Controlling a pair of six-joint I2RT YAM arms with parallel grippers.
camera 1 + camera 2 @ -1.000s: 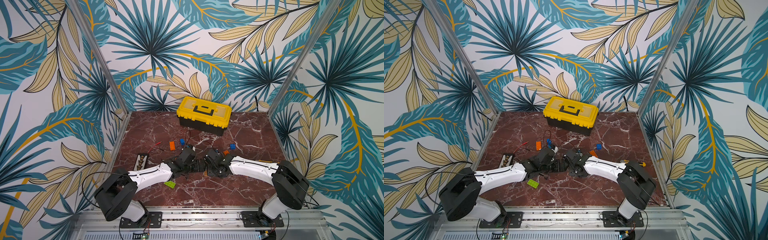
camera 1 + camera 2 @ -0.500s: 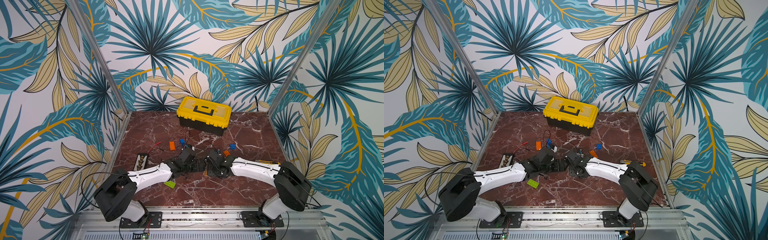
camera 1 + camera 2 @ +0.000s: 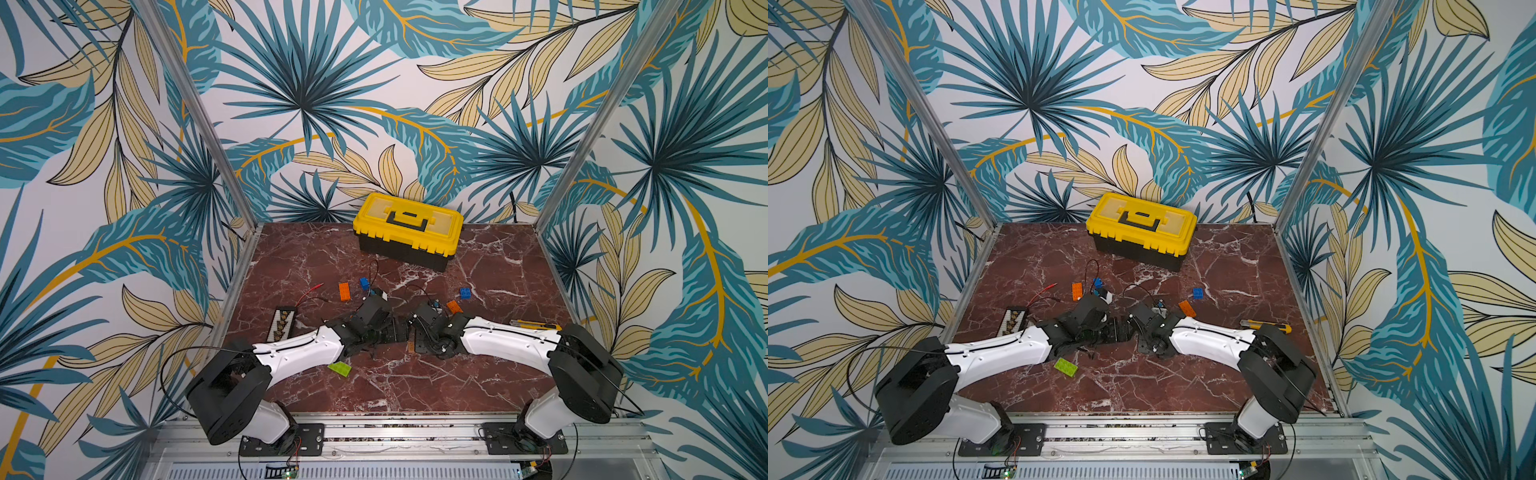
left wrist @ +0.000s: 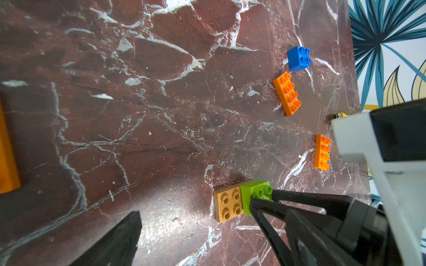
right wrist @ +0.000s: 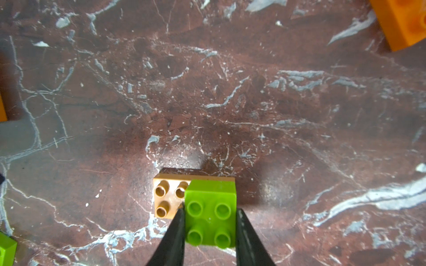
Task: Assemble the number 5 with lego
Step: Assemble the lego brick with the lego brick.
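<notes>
Right gripper (image 5: 210, 210) clamps green brick (image 5: 211, 195) against tan brick (image 5: 166, 195), apparently aligning a stroke of the 5; left gripper (image 3: 394, 333) stands open nearby

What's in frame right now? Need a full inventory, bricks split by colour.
toolbox: one, yellow and black, back centre of the table
orange bricks: three clear; one left of centre, two on the right arm's side; others cut off at wrist-view edges
blue bricks: two; one by the left orange, one right of centre
lime green bricks: two; flat one at front, small lime green brick held
tan brick: one, beside the held brick
utility knife: one, yellow and black, by the right arm
cable: red and black, left of centre
strip: one, black and pale, left edge
table: red-brown marble
left gripper: open
right gripper: shut on the small lime green brick
</notes>
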